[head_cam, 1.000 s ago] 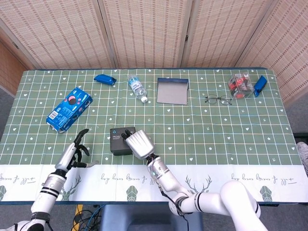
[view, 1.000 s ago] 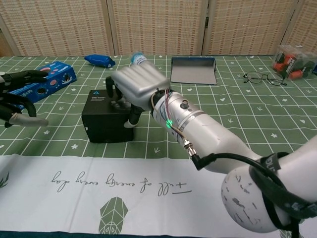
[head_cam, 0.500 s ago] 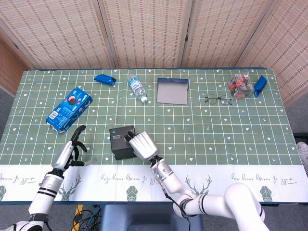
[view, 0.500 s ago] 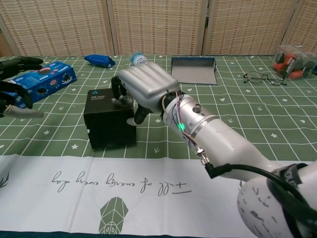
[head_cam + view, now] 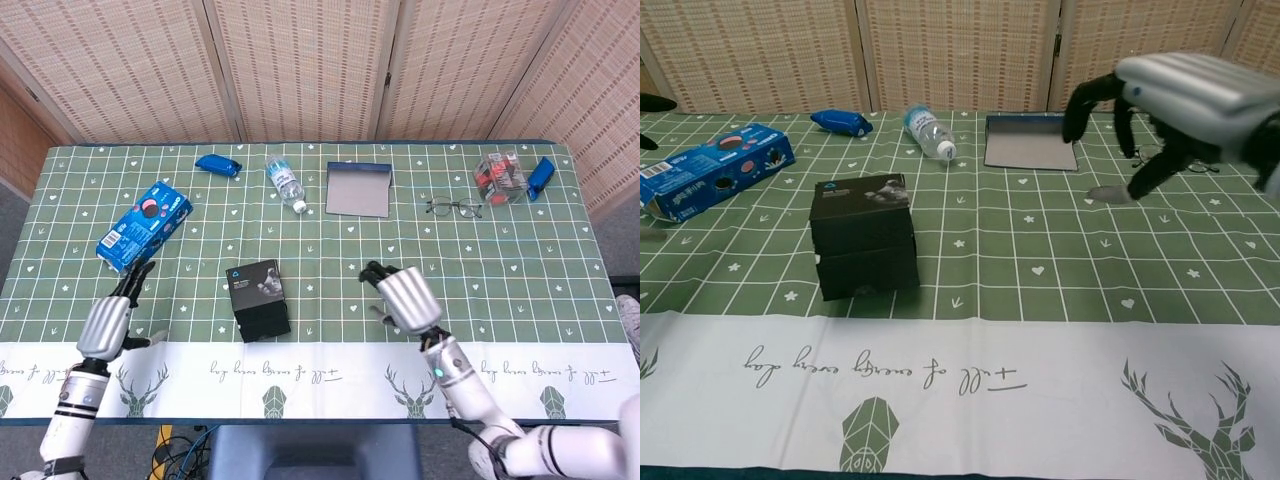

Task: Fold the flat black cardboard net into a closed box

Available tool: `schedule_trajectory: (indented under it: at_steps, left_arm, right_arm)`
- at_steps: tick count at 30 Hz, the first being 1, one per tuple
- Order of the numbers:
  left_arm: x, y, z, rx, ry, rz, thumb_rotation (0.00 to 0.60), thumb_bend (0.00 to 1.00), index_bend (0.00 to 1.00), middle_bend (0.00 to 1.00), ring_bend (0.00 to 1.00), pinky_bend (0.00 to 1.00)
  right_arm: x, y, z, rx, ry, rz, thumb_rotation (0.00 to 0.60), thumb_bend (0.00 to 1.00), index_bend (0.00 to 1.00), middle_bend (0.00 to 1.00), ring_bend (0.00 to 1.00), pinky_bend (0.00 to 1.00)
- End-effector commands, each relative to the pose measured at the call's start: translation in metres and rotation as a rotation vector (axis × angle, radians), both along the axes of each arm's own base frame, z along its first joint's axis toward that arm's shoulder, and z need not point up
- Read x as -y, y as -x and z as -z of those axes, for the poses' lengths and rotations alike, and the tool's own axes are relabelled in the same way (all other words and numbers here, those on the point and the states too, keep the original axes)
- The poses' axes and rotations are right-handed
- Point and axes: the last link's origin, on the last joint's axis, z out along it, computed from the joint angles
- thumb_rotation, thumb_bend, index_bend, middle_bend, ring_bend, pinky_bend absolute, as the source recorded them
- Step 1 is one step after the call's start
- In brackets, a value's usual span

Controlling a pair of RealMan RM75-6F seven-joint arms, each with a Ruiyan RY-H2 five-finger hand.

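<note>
The black cardboard box stands with its lid partly pulled off, on the green cloth, left of centre; the chest view shows the black box with nothing touching it. My right hand hovers well to its right, fingers apart and holding nothing; in the chest view the right hand is raised at the upper right. My left hand is off to the box's left near the table's front, fingers spread and empty. In the chest view only a fingertip of it shows at the left edge.
A blue snack box lies at the left. Along the back sit a blue packet, a water bottle, a grey tray, glasses and a clear container. A white runner covers the front edge.
My right hand has let go of the black box and swung away to the right and up. The left hand has drawn back to the left. The box now stands alone.
</note>
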Motion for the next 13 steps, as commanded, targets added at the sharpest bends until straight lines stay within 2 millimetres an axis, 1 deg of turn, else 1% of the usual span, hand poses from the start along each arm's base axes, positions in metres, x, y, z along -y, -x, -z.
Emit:
schedule_trajectory:
  at_steps: [1, 4, 9, 11, 13]
  left_arm:
    - [0.011, 0.014, -0.007, -0.101, -0.059, -0.021, 0.6, 0.13, 0.07, 0.0, 0.15, 0.39]
    - [0.019, 0.021, -0.011, -0.148, -0.108, -0.025, 0.6, 0.13, 0.07, 0.0, 0.15, 0.39]
    - [0.035, 0.031, -0.016, -0.204, -0.171, -0.036, 0.6, 0.13, 0.07, 0.0, 0.14, 0.36]
    - [0.041, 0.033, -0.018, -0.218, -0.182, -0.048, 0.6, 0.13, 0.07, 0.0, 0.14, 0.35]
    - [0.049, 0.035, -0.019, -0.236, -0.189, -0.063, 0.6, 0.13, 0.07, 0.0, 0.14, 0.34]
  right_arm:
    - [-0.034, 0.053, -0.045, 0.0, -0.011, 0.141, 0.6, 0.21, 0.37, 0.35, 0.49, 0.8]
    - [-0.045, 0.081, -0.065, -0.02, 0.039, 0.2, 0.6, 0.22, 0.36, 0.34, 0.43, 0.69]
    - [-0.067, 0.121, -0.087, -0.031, 0.095, 0.255, 0.6, 0.22, 0.33, 0.29, 0.35, 0.55]
    - [-0.075, 0.132, -0.094, -0.025, 0.108, 0.265, 0.6, 0.22, 0.31, 0.27, 0.33, 0.5]
    - [-0.084, 0.142, -0.1, -0.006, 0.133, 0.277, 0.6, 0.22, 0.31, 0.27, 0.32, 0.48]
